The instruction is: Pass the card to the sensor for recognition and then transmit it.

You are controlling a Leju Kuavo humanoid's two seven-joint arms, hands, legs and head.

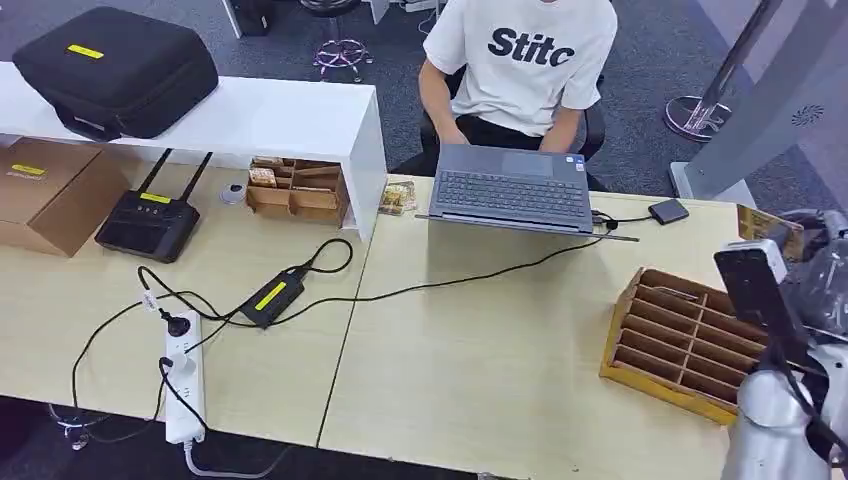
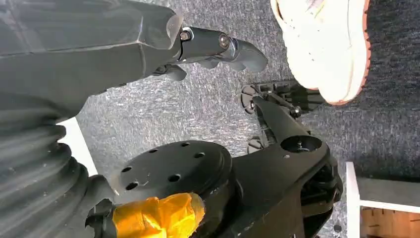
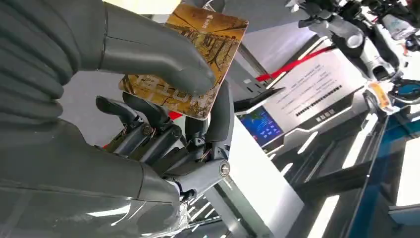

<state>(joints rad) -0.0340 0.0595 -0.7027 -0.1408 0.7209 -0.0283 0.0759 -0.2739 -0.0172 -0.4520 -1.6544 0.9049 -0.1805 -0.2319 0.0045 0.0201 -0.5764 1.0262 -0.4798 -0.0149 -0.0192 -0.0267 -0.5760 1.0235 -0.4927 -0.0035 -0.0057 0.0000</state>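
My right hand (image 3: 163, 99) pinches a yellow-brown patterned card (image 3: 198, 54) between the thumb and the dark fingers. The card (image 1: 768, 228) is raised at the table's far right, with my right hand (image 1: 818, 272) just beside it. Beyond the card stands a white and grey gate unit with a small blue screen (image 3: 261, 126); the card is apart from it. The same grey gate post (image 1: 790, 110) rises past the table's right end. My left hand (image 2: 213, 47) hangs low over the carpet, fingers apart, holding nothing.
A wooden slotted organiser (image 1: 685, 340) lies by my right arm. A person sits behind an open laptop (image 1: 512, 190). A power strip (image 1: 184, 375), a black adapter (image 1: 272, 297), a router (image 1: 150, 222) and cables lie at the left. A person's white shoe (image 2: 332, 44) is near my left hand.
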